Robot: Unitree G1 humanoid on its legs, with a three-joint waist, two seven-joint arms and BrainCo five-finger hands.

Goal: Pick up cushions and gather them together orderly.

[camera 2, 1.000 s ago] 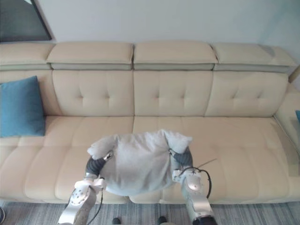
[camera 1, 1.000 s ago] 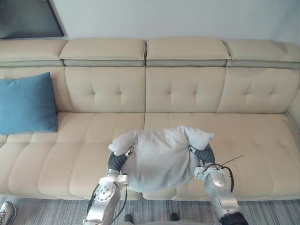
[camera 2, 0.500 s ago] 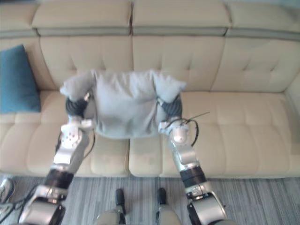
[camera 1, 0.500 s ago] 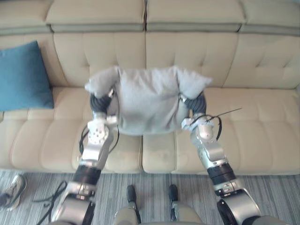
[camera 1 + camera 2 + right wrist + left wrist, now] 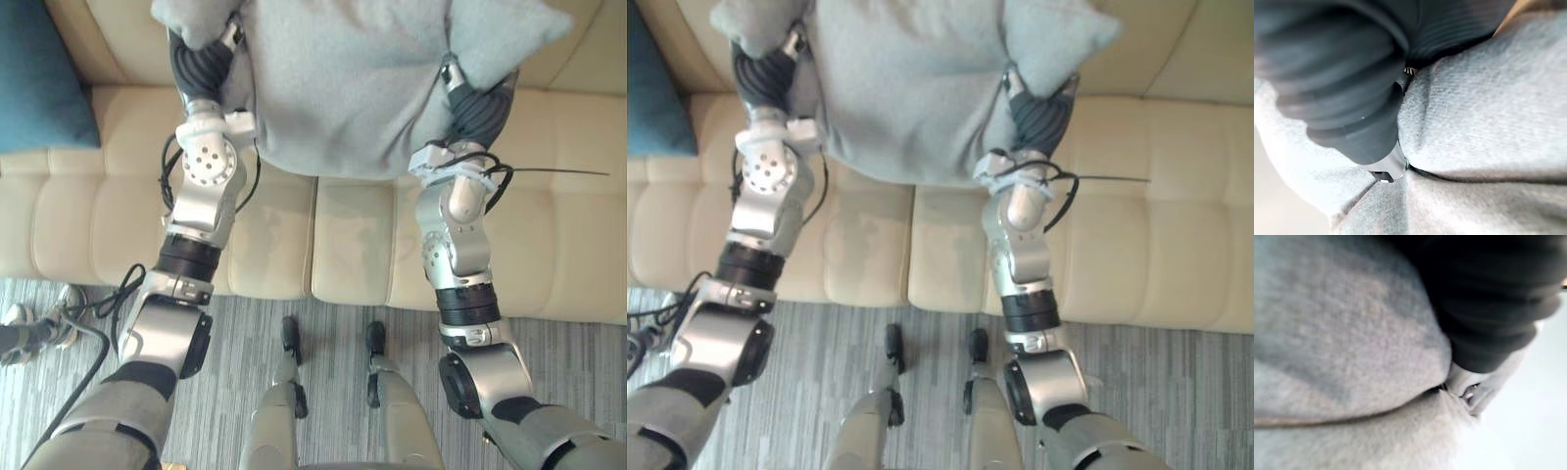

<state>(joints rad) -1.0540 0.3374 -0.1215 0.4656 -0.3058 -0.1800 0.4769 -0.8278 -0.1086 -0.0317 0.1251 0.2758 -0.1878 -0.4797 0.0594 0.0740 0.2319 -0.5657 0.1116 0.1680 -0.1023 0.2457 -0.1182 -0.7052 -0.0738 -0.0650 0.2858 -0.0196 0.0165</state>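
A grey cushion (image 5: 343, 78) hangs in the air in front of the beige sofa (image 5: 274, 235), held between both hands. My left hand (image 5: 201, 64) grips its left side under a bunched corner. At the other side, my right hand (image 5: 480, 108) grips below the right corner. In the left wrist view a silver finger (image 5: 1466, 382) digs into a fold of the grey cloth. The right wrist view has my right hand (image 5: 1352, 98) pressed into the cloth in the same way. A blue cushion (image 5: 34, 78) leans at the sofa's far left.
The sofa's seat runs across the view under the raised cushion. In front of it lies a grey striped rug (image 5: 323, 313). A person's shoe (image 5: 20, 328) shows at the left edge on the rug.
Both arms have lifted the grey cushion from seat height up and towards the backrest. The camera has tilted down, so the upper part of the sofa's back has slid out of the picture.
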